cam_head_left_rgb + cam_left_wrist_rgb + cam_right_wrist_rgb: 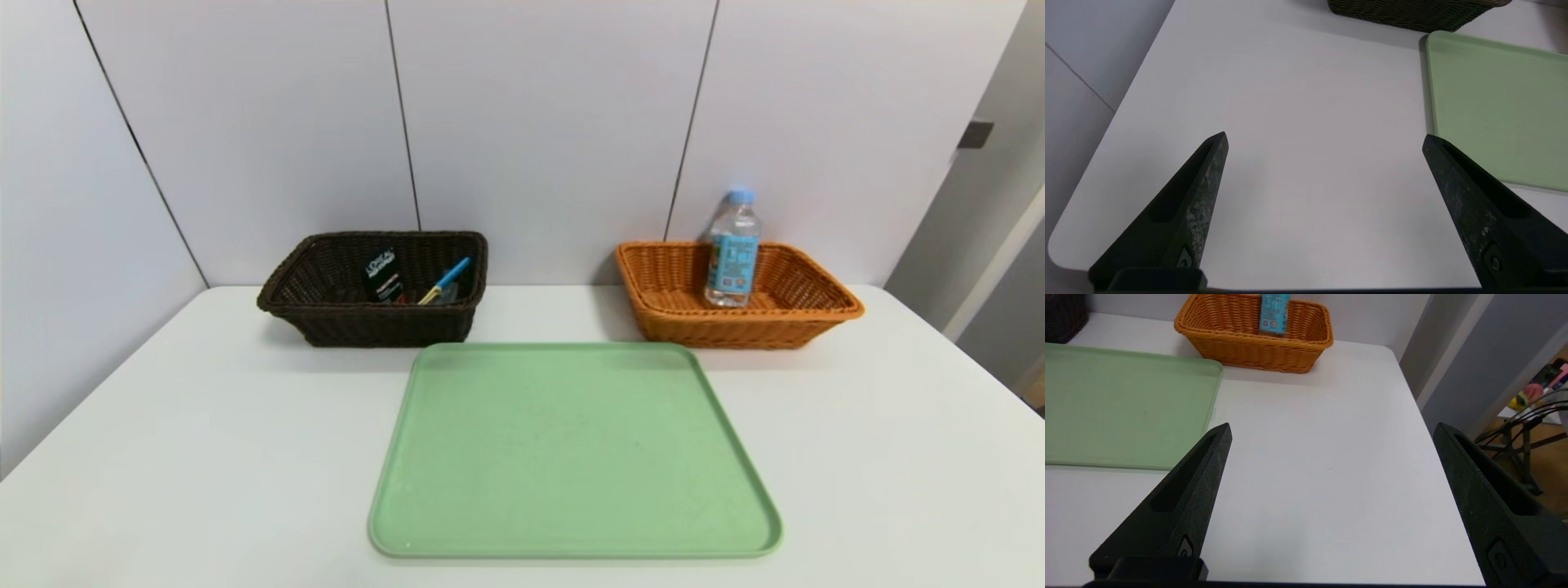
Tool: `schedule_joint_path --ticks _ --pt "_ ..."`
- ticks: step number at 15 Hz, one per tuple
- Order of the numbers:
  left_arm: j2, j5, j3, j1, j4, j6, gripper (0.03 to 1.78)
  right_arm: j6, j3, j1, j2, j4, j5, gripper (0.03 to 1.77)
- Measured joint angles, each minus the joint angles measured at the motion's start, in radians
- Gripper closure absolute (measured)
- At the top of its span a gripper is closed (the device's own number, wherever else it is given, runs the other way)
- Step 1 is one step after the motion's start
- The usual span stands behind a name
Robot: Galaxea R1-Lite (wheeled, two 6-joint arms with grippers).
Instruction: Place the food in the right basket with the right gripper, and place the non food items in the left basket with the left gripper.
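Behind the left part of the green tray (575,449), at the back of the white table (204,449), sits the dark brown basket (388,327) on my left. Inside it a black box (382,276) with white lettering leans at a tilt, and toward the basket's right end lies a slim item (445,280), blue at its upper end and yellowish lower down, slanting up toward the rim. Something clear shows beside it, too hidden for me to name.

Across a stretch of bare tabletop, on my right, stands the orange-brown basket (735,331). It holds a clear bottle (732,261) with a blue cap and a light blue label; the bottle is nearly upright, leaning slightly, and its cap rises well above the rim. Both baskets stand close to the pale panelled wall (555,122). The tray lies flat in front of them, its surface bare.

My left gripper (1325,132) hangs over the left part of the table, beside the tray. Its two dark fingers are spread wide, with nothing between them but a view of white tabletop. My right gripper (1334,424) hangs over the right part of the table, in front of the orange-brown basket and apart from it. Those fingers are spread wide too, and I have hold of nothing there either.
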Motion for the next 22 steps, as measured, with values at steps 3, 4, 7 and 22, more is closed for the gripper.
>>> schedule_joint_path --ticks 3,4,7,22 --pt "-0.084 -0.009 0.061 0.049 0.006 0.034 0.12 -0.003 0.001 -0.007 -0.036 0.023 0.001 0.10" --pt "-0.108 -0.010 0.077 0.061 0.006 0.037 0.12 -0.003 0.005 -0.008 -0.050 0.042 0.005 0.10" --pt "-0.166 -0.011 0.126 0.073 0.012 0.039 0.12 -0.003 0.041 -0.008 -0.097 0.066 0.010 0.10" --pt "-0.275 -0.107 0.187 0.078 0.048 0.092 0.12 -0.002 0.109 -0.014 -0.201 0.119 0.089 0.10"
